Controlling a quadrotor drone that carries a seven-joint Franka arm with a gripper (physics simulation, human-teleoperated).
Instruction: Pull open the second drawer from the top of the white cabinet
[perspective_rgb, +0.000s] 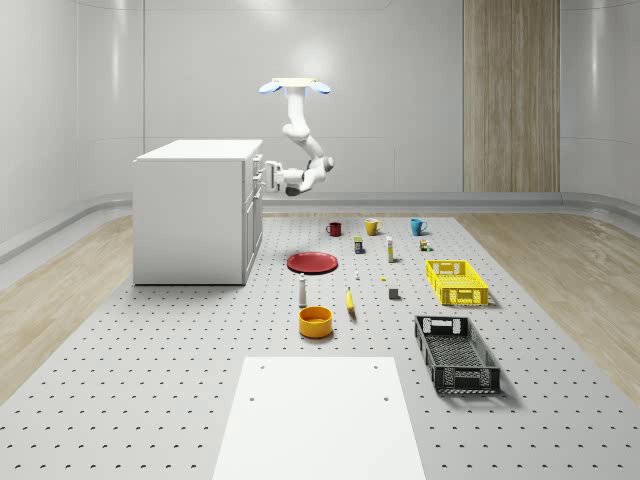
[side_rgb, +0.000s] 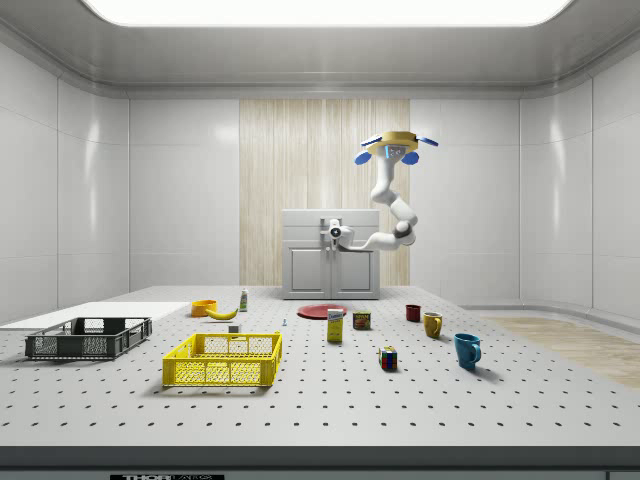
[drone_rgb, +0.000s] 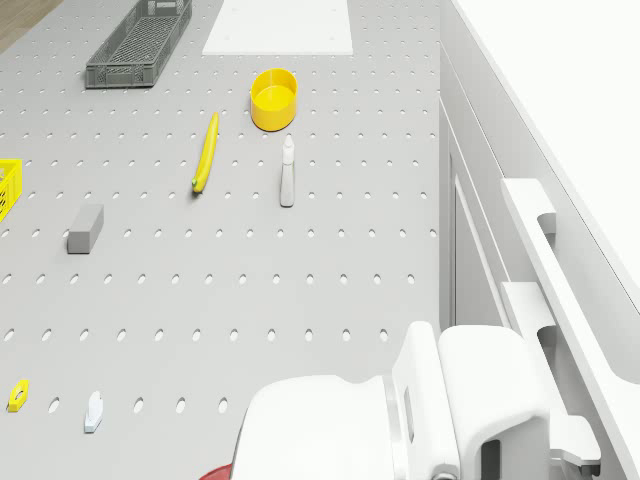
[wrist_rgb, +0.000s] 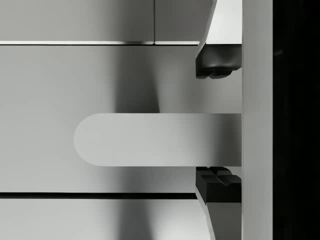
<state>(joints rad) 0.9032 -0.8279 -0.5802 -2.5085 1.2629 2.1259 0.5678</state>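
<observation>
Fingertip pads (wrist_rgb: 214, 67) are sitting on either side of the drawer handle (wrist_rgb: 150, 139), one to each long edge, with a wide gap showing at the upper pad and almost none at the lower, so the claw is spread wide around the handle and not yet pinching it. Drawer seams are running as dark lines just beyond both pads.

Gripper (perspective_rgb: 272, 174) is pressing up to the front of the white cabinet (perspective_rgb: 190, 215), near its top, at the handle level of the upper drawers. The arm (perspective_rgb: 305, 150) is bending down and across from the drone (perspective_rgb: 296, 87), which is hovering in open air beside the cabinet's drawer face, above the cabinet top.

On the floor below the arm, a red plate (perspective_rgb: 312, 262) is lying just off the cabinet's front corner. Further out, a white bottle (drone_rgb: 288, 172), banana (drone_rgb: 205, 152) and yellow bowl (drone_rgb: 274, 98) are sitting well apart on the pegboard floor, leaving a wide lane in front of the drawers. The black crate (perspective_rgb: 456, 353) and yellow crate (perspective_rgb: 456, 282) are lying well clear toward the whole-scene view's right.
</observation>
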